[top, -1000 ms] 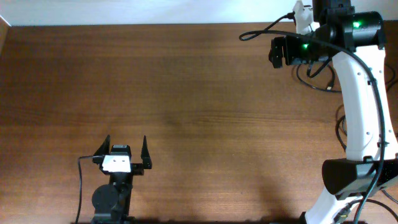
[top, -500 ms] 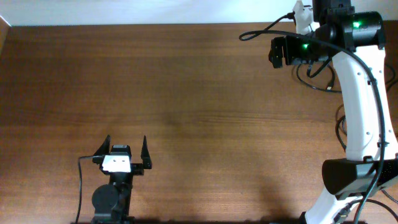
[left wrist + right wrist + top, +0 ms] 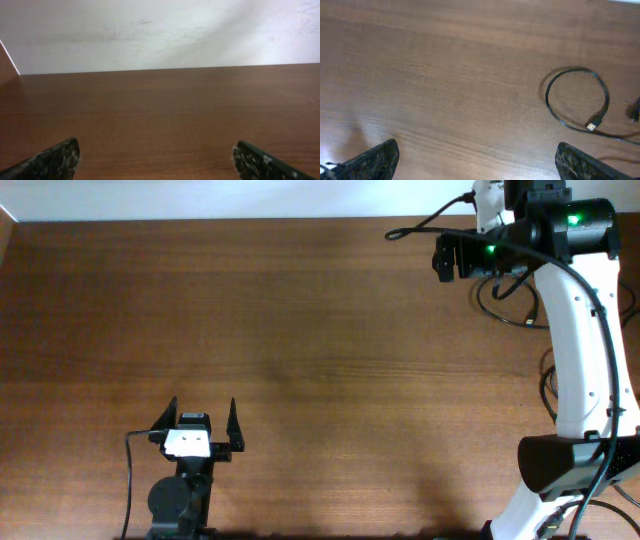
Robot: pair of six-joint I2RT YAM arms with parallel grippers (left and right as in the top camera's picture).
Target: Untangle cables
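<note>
While left gripper (image 3: 155, 147) and right gripper (image 3: 477, 146) jaws gape wide, empty, cable (image 3: 546, 98) lies untouched.

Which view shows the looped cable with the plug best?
Right wrist: the cable shows its whole loop and plug, unobstructed. Overhead catches only bits beside the right arm; left wrist shows none.

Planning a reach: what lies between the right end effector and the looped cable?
Only bare tabletop, per the right wrist view, between right end effector and cable loop.
</note>
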